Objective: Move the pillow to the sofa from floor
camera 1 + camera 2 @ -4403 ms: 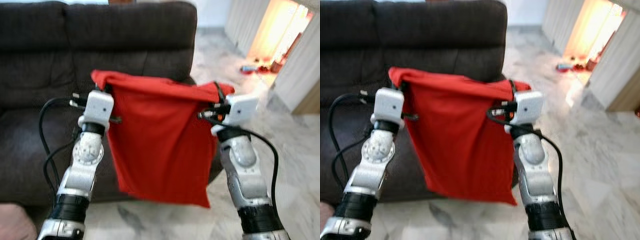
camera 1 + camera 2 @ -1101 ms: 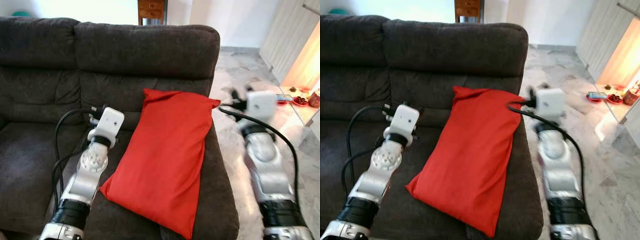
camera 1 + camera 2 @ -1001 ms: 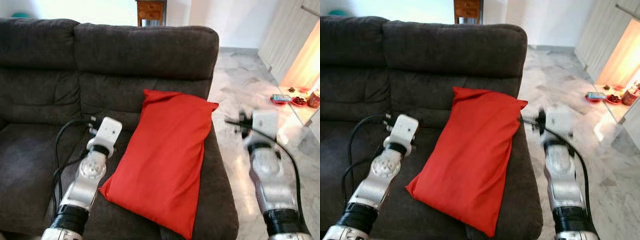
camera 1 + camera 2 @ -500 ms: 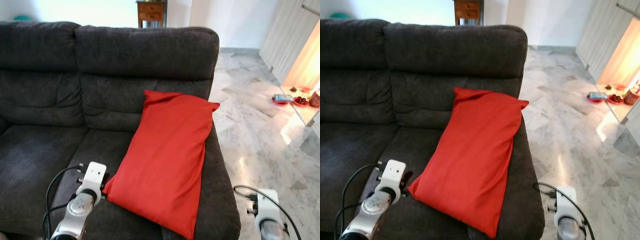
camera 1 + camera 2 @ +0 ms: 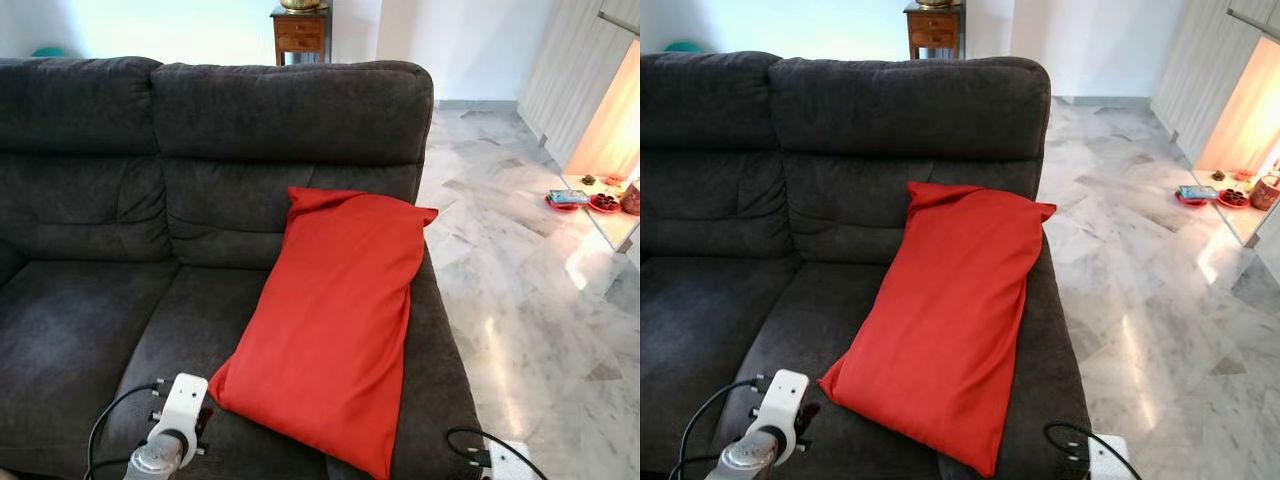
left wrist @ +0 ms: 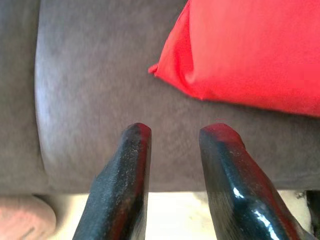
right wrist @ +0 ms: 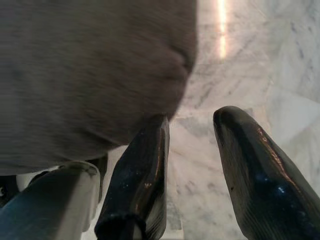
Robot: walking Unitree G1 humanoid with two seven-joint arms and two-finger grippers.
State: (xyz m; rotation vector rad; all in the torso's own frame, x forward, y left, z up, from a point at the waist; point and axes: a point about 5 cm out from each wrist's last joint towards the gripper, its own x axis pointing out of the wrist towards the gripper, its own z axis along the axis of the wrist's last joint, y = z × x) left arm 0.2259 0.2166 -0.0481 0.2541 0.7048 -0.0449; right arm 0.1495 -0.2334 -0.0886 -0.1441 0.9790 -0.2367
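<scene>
Red pillow (image 5: 335, 325) lies on the sofa (image 5: 120, 250) seat, against the backrest; left gripper (image 6: 172, 135) and right gripper (image 7: 192, 125) hang spread, empty.

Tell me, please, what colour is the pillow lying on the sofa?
Plain red; the pillow shows best in the left eye view.

The head views are sharp and evenly lit by soft daylight from behind the sofa (image 5: 200, 200). Warm orange light spills from an opening on the right, leaving a bright glare streak on the marble floor (image 5: 1140, 330). In the right wrist view the sofa edge is blurred, and the black fingertips (image 7: 250, 165) look soft and carry glossy highlights.
</scene>
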